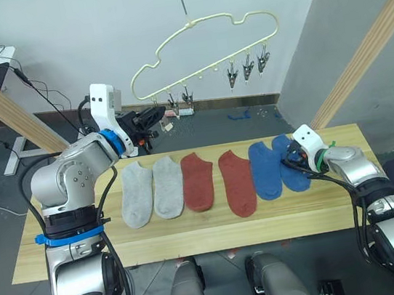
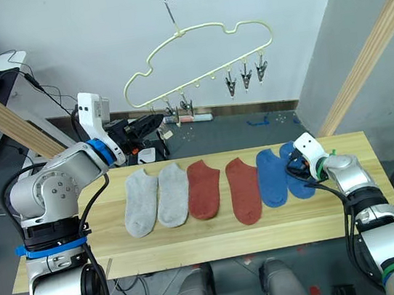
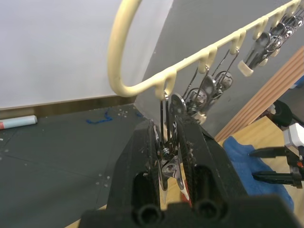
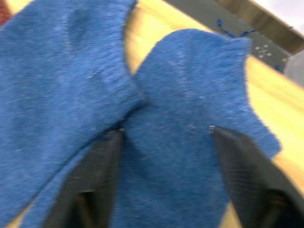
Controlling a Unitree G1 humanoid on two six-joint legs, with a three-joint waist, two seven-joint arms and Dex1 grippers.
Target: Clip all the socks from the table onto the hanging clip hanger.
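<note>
Six socks lie in a row across the middle of the table [image 1: 195, 239]: two light grey socks [image 1: 150, 191] at centre-left, two rust red socks [image 1: 218, 181] in the centre, and two blue socks [image 1: 278, 166] at centre-right. All lie flat on the wood, the two blue ones overlapping at their edges.

The clip hanger [image 1: 201, 48] hangs in the upper centre of the frame, above and behind the table, with metal clips dangling along its lower bar.

The left hand [image 1: 154, 115] is raised in the upper left-centre of the frame, at the hanger's lower left end. In the left wrist view its fingers [image 3: 202, 156] are closed on a metal clip [image 3: 167, 159] that hangs from the pale-yellow bar.

The right hand [image 1: 292, 157] sits low at centre-right, over the outer blue sock. In the right wrist view its fingers [image 4: 102, 166] are spread apart, one on either side of that sock [image 4: 190, 128], resting on the fabric.
</note>
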